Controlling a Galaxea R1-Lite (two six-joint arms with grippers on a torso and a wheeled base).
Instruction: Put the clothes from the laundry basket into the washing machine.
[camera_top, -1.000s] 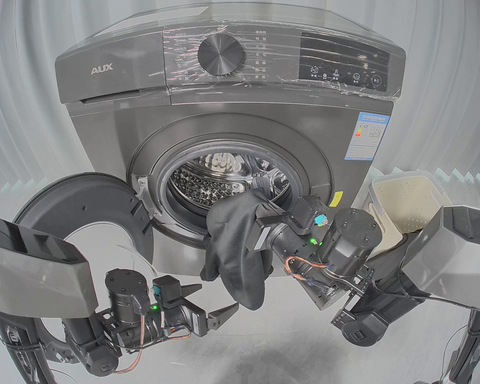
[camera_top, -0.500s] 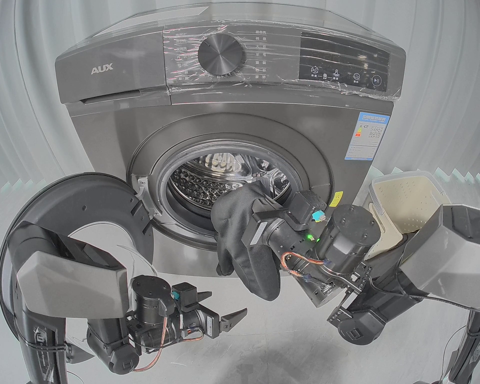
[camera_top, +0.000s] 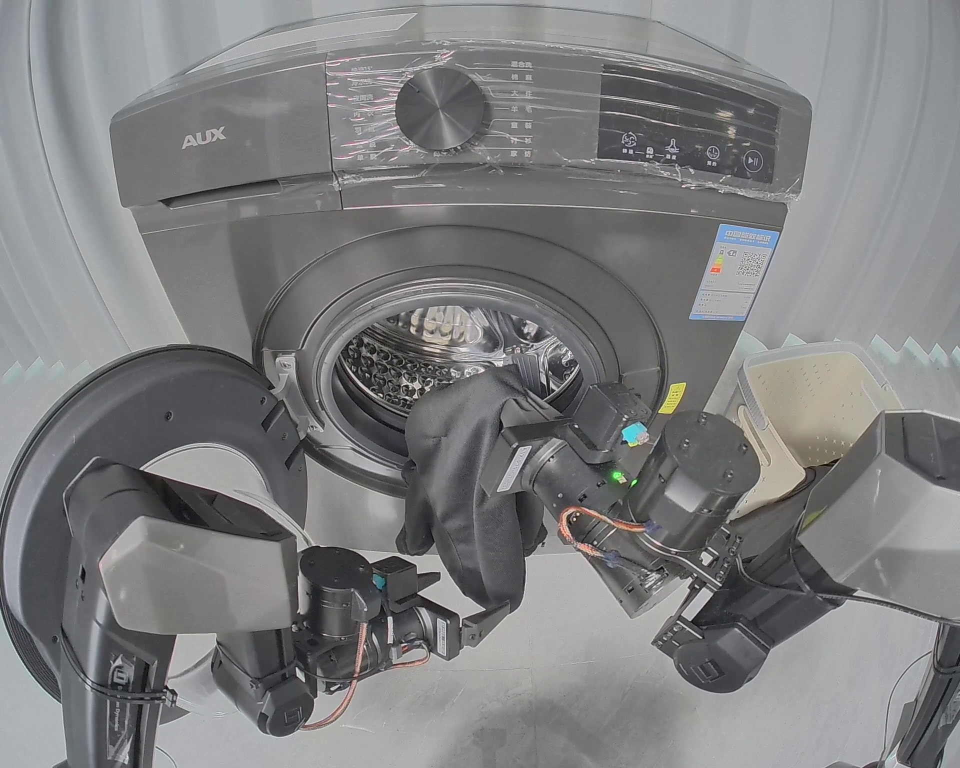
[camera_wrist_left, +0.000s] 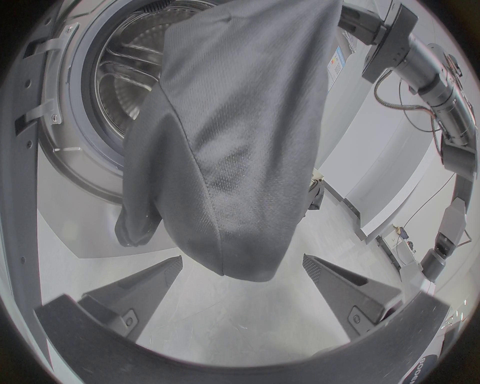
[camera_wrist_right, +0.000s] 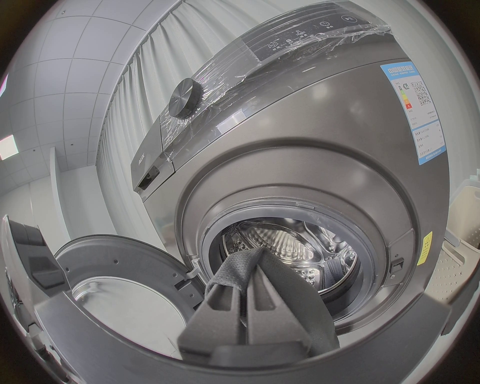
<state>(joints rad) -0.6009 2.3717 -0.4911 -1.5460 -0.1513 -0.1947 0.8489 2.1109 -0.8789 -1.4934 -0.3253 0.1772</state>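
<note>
**Status: one garment at the drum mouth, not yet inside**

Right hand (camera_wrist_right: 248, 280): clenched on a fold of the dark grey knitted garment (camera_top: 460, 470). It holds the fold at the lower rim of the opening of the grey front-loading washing machine (camera_top: 450, 220). Only the top of the garment reaches the mouth. The bulk hangs outside, down the front of the machine, clear of the floor (camera_top: 560, 680).

Left hand (camera_wrist_left: 240, 280): spread wide, gripping nothing. It sits low, directly under the garment, whose hanging end dips between the two fingertips. Contact with either finger cannot be confirmed.

Surroundings:
- The perforated steel drum (camera_top: 440, 350) shows no clothes in its visible part.
- The round door (camera_top: 150, 410) stands swung open on the robot's left.
- The cream perforated plastic laundry basket (camera_top: 810, 400) stands to the right of the machine. Its visible walls are bare and its bottom is hidden.

Assessment: loading is judged incomplete. Remaining steps are to carry the garment past the rim, bring in the hanging tail, and release.
</note>
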